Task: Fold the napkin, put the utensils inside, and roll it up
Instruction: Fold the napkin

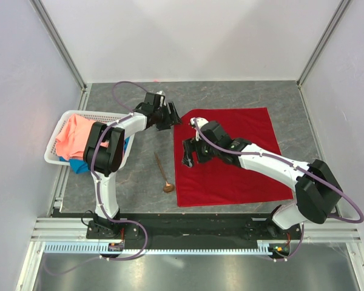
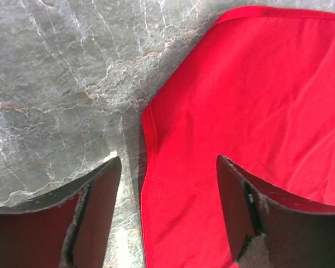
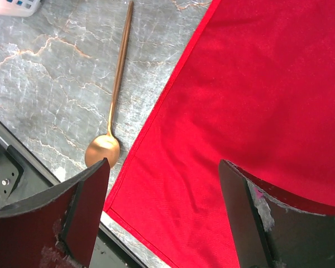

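Nearest the arm bases, the spoon (image 3: 116, 84) lies on the grey marbled table (image 1: 242, 94). Its bowl points toward the bases and its handle runs away from them. It is just beside the near-left corner of the napkin (image 1: 242, 176) and does not touch it. The deep red napkin lies spread open and flat, right of centre on the table.

The right gripper (image 3: 163, 163) hangs over the napkin's left part, about midway along its left edge. Its jaws are wide apart and hold nothing. In its wrist view the left edge of the cloth runs between the two fingers.

Farther back, the left gripper (image 2: 167, 162) sits at the napkin's far-left corner. Its jaws are also apart and empty, one on each side of the hem, which bends inward there. Whether a finger touches the cloth cannot be told.

At the table's left side a white basket (image 1: 91, 114) holds a salmon-pink cloth (image 1: 76, 136) on top of a blue cloth (image 1: 79, 165).
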Controlling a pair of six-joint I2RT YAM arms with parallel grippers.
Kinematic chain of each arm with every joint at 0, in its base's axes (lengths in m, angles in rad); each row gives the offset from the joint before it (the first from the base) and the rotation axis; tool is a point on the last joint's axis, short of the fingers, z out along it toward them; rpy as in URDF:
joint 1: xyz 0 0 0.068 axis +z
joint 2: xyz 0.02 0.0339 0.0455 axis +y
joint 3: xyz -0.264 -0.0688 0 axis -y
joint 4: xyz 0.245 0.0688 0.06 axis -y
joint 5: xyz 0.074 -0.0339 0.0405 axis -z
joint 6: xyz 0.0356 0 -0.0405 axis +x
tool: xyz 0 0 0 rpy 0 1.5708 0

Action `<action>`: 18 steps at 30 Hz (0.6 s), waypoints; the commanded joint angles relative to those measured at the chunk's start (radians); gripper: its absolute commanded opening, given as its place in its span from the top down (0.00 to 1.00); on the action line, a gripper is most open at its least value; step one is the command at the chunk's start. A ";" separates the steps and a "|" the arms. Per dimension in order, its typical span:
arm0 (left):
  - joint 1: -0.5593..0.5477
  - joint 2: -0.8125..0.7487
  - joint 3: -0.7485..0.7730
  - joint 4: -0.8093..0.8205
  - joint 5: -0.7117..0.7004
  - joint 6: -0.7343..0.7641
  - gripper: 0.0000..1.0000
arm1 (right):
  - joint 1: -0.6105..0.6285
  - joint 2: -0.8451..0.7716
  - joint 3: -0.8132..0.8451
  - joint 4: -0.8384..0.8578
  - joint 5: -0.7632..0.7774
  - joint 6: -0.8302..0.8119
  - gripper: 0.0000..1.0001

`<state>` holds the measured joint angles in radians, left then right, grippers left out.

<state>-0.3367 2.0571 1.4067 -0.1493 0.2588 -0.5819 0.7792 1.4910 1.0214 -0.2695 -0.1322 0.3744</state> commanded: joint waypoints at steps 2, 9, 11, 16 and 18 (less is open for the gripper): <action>0.005 0.026 0.032 0.034 -0.024 -0.042 0.26 | 0.000 -0.017 -0.001 -0.010 0.022 0.031 0.12; 0.002 0.054 0.086 -0.016 -0.024 -0.039 0.29 | 0.000 -0.058 -0.001 -0.011 0.031 0.032 0.12; 0.001 0.057 0.087 -0.012 -0.010 -0.036 0.35 | 0.000 -0.063 -0.001 -0.011 0.032 0.034 0.12; 0.001 0.066 0.101 -0.009 0.019 -0.035 0.39 | 0.000 -0.064 0.006 -0.011 0.029 0.032 0.12; -0.005 0.072 0.119 -0.027 0.013 -0.032 0.39 | 0.000 -0.072 0.008 -0.011 0.029 0.034 0.12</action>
<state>-0.3351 2.1078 1.4681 -0.1699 0.2646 -0.6033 0.7788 1.4559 1.0214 -0.2863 -0.1146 0.3969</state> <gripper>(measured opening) 0.616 0.880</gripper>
